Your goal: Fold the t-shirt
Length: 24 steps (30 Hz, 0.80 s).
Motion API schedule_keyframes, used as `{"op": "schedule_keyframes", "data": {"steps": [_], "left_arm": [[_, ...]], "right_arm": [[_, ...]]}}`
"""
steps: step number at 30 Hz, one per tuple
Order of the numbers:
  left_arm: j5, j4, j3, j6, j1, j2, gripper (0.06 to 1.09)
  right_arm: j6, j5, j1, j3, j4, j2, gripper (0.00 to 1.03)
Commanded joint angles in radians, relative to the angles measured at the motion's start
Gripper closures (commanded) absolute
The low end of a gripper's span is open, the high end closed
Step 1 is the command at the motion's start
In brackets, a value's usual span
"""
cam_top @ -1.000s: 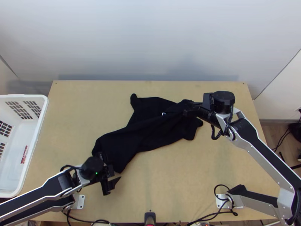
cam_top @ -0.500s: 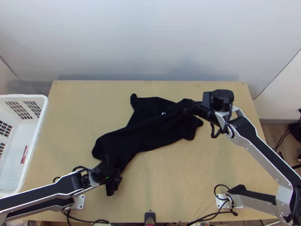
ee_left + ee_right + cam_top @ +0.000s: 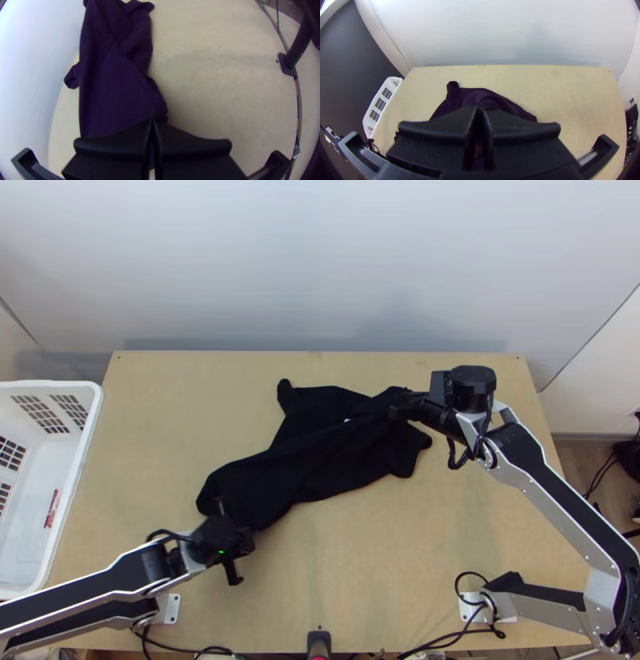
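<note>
"So where's the black t-shirt (image 3: 312,460) been left?"

"Bunched diagonally across the wooden table (image 3: 384,556). One end's pinched by the left gripper (image 3: 230,536), the other by the right gripper (image 3: 398,410) (both grabbed bits are partly blocked from above, ugh)."

"Anything nearby?"

"White basket (image 3: 94,424), parked beside the table."

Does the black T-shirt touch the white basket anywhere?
Apart. The top view shows it: bare wooden table lies between the black T-shirt and the white basket.
</note>
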<state>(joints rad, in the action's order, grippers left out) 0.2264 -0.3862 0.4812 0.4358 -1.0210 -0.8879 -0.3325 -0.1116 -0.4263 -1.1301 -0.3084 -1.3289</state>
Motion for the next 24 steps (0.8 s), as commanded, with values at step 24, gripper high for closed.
{"op": "schedule_keyframes", "data": {"steps": [24], "left_arm": [[-0.047, 0.130, 0.663, -0.017, 0.720, 0.050, 1.05]], "right_arm": [[0.118, 0.164, 0.152, -0.293, 0.097, 0.197, 1.00]]}}
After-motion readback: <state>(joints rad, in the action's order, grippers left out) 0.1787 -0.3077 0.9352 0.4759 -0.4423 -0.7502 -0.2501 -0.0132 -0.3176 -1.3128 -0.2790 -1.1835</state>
